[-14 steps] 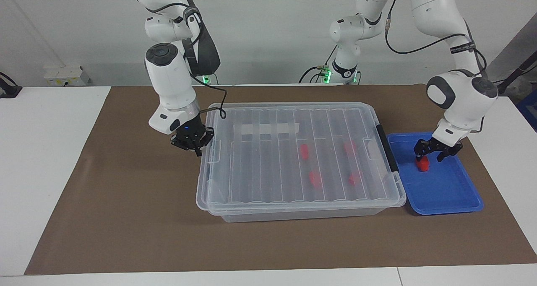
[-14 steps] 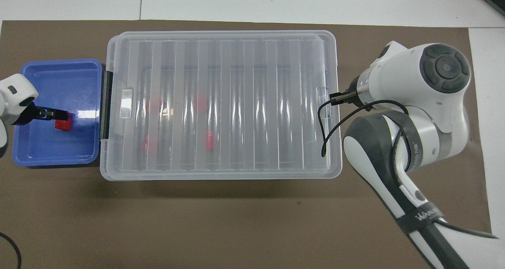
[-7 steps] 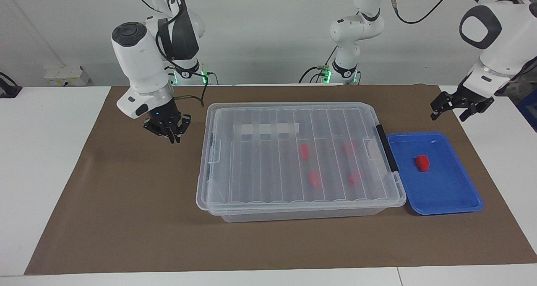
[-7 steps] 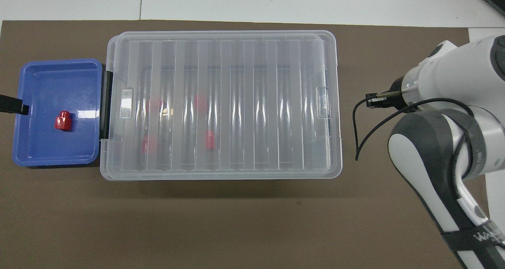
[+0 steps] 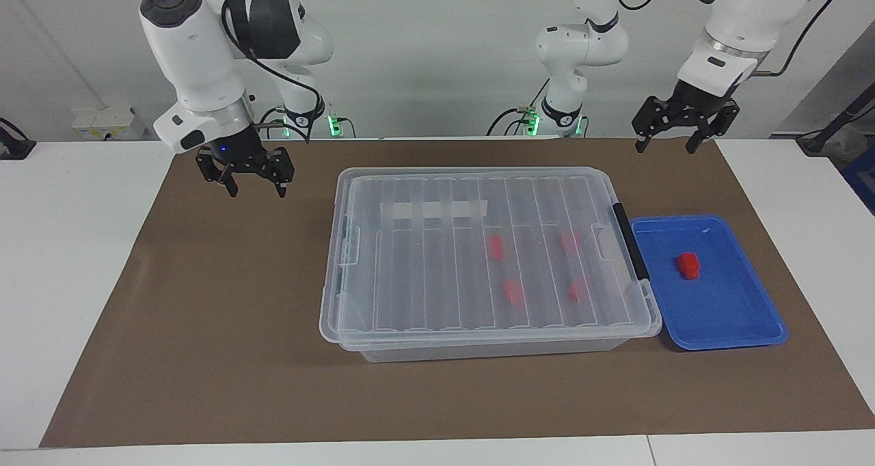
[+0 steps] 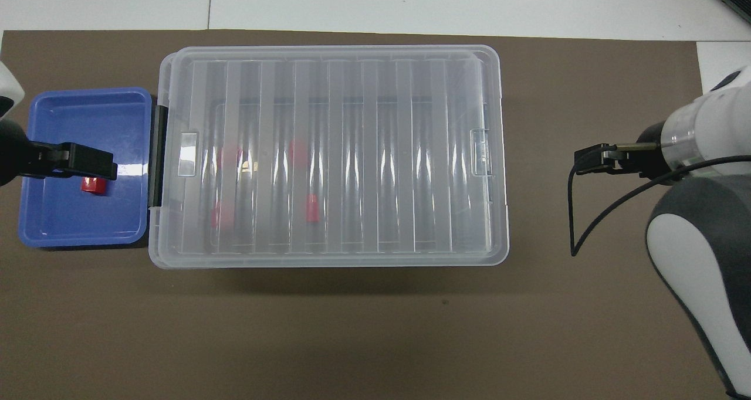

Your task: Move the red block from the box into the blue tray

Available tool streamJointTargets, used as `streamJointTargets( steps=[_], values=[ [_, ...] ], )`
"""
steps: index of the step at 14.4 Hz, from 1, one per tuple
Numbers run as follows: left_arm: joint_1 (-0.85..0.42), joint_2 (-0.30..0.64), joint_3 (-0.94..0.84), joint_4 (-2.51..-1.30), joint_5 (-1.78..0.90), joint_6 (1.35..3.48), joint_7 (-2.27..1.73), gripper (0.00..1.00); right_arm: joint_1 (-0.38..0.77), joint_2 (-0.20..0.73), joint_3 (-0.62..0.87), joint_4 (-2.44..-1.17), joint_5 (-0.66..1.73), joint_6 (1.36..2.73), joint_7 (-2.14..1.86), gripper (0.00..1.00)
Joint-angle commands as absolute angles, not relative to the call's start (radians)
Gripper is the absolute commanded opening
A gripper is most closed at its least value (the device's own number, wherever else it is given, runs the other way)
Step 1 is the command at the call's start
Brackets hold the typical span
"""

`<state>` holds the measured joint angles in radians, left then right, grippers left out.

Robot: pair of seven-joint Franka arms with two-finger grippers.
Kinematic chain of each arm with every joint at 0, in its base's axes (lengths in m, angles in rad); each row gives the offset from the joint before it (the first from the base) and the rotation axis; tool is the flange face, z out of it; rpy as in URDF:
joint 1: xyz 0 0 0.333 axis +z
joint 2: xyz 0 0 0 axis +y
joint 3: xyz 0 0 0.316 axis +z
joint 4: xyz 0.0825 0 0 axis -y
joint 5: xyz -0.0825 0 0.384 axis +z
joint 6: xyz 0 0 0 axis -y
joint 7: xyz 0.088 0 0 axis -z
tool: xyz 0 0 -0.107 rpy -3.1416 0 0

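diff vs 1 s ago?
Left gripper let go of the red block and rose clear of the blue tray; it is now open, high up. Right gripper drew back from the box end and lifted, open. Block, tray, lidded box unmoved.

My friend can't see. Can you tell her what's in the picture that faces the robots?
A small red plastic block lies in a shallow blue plastic tray beside a big clear lidded plastic box with four more red blocks inside. The open left gripper and open right gripper hang raised and empty.
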<state>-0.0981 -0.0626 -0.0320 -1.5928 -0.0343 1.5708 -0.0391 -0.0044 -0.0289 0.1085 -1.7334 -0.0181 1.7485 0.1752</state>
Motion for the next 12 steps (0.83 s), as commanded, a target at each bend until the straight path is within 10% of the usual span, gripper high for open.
streamJointTargets(
  steps=[1,12],
  values=[
    [-0.092,-0.084,-0.009,-1.621,-0.037,1.568,-0.031,1.0,-0.018,-0.026,0.114,-1.669,-0.02,1.681,0.201,1.0],
    [-0.098,-0.11,-0.02,-1.624,-0.023,1.529,-0.031,1.0,-0.06,-0.006,0.117,-1.591,-0.003,1.572,0.192,1.0]
  ],
)
